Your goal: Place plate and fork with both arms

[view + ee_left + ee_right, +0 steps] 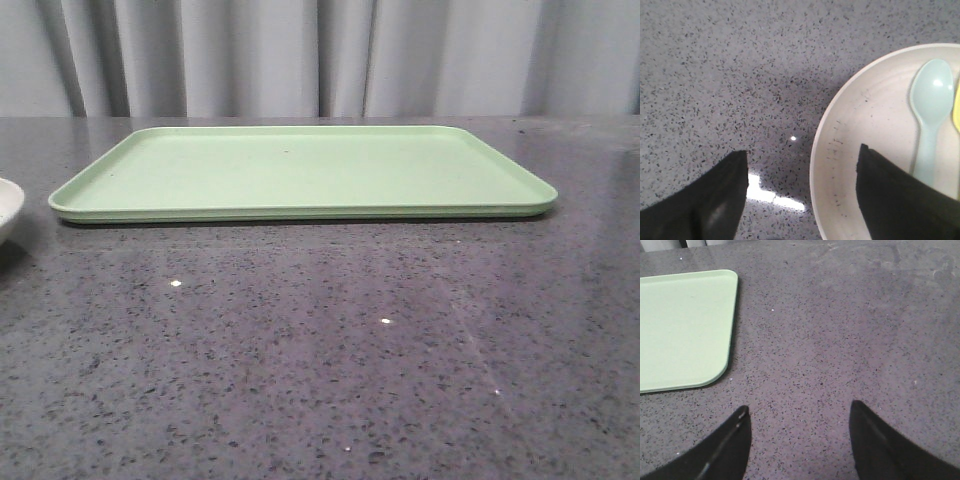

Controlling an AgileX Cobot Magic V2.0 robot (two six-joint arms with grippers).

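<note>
Our left pincer [802, 195] hangs spread over the plate [850, 150], one finger above the rim's inside, the other above bare counter [715, 75]. The plate sits at the far left of the counter, left of the green tray [300, 170], and carries the fork [956, 107] (only a yellow sliver shows) beside a pale spoon [930, 115]. We should straddle the rim squarely before closing, so the plate lifts level. Our right pincer [800, 440] gapes empty, right of the tray.

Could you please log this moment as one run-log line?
left hand open astride plate rim | spoon, fork in plate | right hand open above table | tray bare
</note>
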